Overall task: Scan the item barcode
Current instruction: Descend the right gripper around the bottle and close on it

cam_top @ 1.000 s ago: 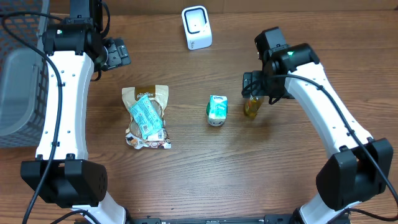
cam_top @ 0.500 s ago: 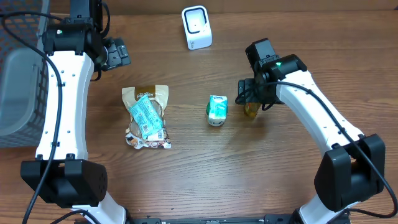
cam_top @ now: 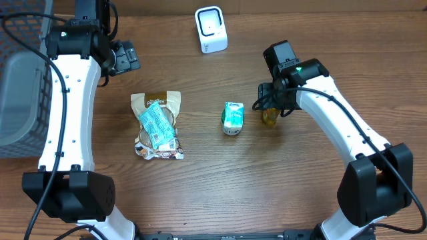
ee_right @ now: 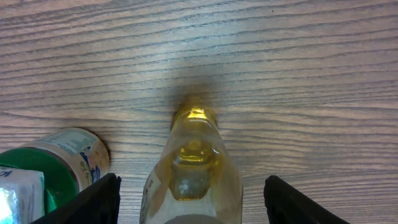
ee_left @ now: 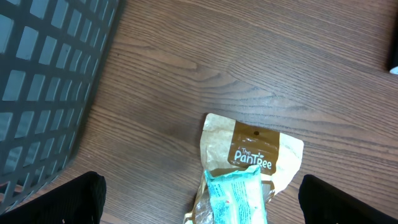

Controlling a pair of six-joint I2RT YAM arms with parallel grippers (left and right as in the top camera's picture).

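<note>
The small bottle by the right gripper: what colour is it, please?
Clear yellow-amber bottle; right wrist view.

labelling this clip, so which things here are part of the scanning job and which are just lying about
Part of the job: yellow bottle, white scanner, right gripper open on either side of the bottle.
Lying about: green tub, brown snack bag, teal packet on it, grey basket.

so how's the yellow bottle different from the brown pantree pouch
The yellow bottle is clear and rounded; the brown pouch is flat and opaque. The bottle is much smaller than the pouch. The bottle sits between the fingers of the open right claw, not yet gripped; the pouch lies away from that claw with a teal packet on top. Both rest on the wooden table.
</note>
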